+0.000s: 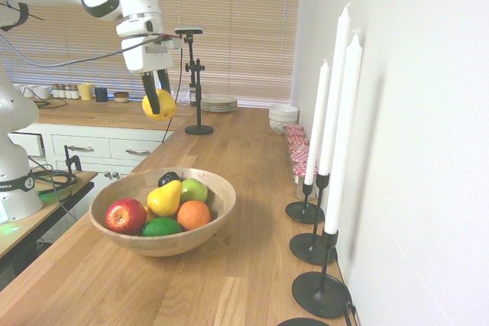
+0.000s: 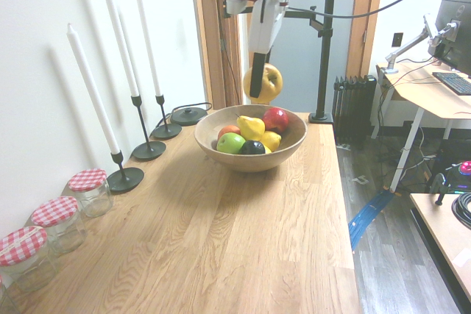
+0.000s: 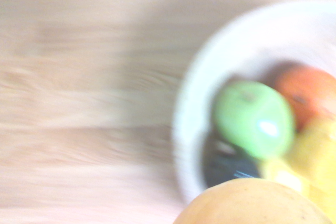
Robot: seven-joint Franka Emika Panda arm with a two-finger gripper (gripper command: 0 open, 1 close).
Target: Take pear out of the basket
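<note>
Now the gripper [image 1: 158, 102] is pinching the yellow apple [image 1: 163, 106] between its dark fingers, high above the basket [image 1: 216, 211] and well clear of its rim, presumably so it can be carried off without brushing the other fruit

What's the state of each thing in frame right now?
Round yellow-orange apple: held in the air, out of the bowl.
Two-finger gripper: shut on the apple.
Wide light-wood basket: on the counter, holding other fruit.
White candles: upright, unlit.
Glass jars: lids on.
</note>
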